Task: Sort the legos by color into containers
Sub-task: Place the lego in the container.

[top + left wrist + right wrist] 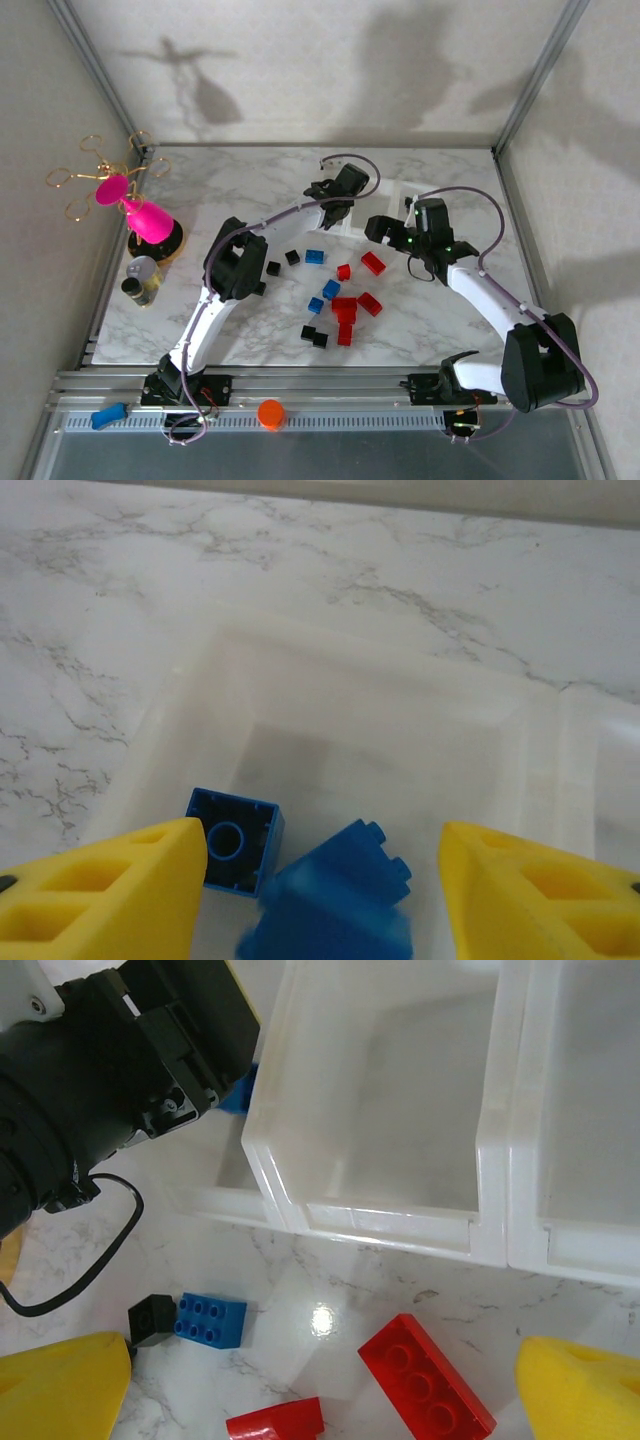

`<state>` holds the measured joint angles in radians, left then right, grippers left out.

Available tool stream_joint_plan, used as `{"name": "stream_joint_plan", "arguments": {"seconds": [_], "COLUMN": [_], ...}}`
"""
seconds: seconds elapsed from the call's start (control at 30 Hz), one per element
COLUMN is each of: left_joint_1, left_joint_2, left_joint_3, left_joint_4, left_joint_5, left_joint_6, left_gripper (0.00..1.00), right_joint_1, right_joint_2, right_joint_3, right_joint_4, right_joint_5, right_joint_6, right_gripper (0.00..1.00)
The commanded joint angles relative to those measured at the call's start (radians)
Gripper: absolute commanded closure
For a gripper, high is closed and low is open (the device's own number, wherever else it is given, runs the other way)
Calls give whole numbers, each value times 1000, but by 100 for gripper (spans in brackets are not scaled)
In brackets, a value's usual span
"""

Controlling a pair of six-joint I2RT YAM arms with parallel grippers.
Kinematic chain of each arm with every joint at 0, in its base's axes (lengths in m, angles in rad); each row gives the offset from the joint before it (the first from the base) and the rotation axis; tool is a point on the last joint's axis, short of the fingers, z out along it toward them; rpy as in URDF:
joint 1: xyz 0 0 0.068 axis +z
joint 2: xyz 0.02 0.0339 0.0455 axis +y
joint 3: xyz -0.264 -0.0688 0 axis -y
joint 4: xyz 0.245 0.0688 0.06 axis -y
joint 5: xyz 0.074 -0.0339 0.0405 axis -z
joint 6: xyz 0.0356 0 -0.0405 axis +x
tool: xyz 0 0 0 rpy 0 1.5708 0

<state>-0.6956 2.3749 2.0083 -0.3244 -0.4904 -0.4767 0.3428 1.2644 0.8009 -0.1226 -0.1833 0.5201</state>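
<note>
Right up close are the yellow fingers (110, 880) of the left claw (322, 858). They are spread wide and hold nothing. Between them and just below sit three small blue plastic lego bricks (235, 840), down inside the first see-through white plastic bin (380, 670). One lies upside down by the left finger. Another looks blurry, so I cannot tell how it lies.

Between the two claws, and a bit closer to the robot, the loose legos (345, 308) lie on the marble table (440, 320). They are blue, red and black.

The right claw (322, 1380) is open too, with nothing in it. Just past its fingers is the middle bin (390, 1225). Below the claw, nearer its right finger, lies a long red brick (425, 1385). Over by its left finger a flat blue brick (210, 1318) lies beside a tiny black brick (150, 1318).

These bricks look light, hard and smooth, so I think one could slip or pop out of a squeeze. The red one is best pinched across its two long flat sides, low down, not on the bumps.
</note>
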Motion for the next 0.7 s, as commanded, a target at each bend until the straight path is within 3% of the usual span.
{"name": "stream_joint_plan", "arguments": {"seconds": [0.0, 0.23, 0.5, 0.67], "left_joint_1": [7, 4, -27, -74], "left_joint_2": [-16, -144, -467, -569], "left_joint_3": [37, -21, -435, -609], "left_joint_4": [-47, -72, 31, -4], "left_joint_5": [1, 69, 166, 178], "left_joint_6": [15, -12, -88, -145], "left_gripper": [36, 35, 35, 35], "right_joint_1": [-7, -4, 56, 112], "right_joint_2": [-11, -39, -59, -71], "right_joint_3": [51, 60, 14, -38], "right_joint_4": [-17, -47, -124, -129], "right_joint_5": [5, -45, -34, -8], "right_joint_6": [-28, -44, -87, -71], "right_gripper": [1, 1, 1, 1]}}
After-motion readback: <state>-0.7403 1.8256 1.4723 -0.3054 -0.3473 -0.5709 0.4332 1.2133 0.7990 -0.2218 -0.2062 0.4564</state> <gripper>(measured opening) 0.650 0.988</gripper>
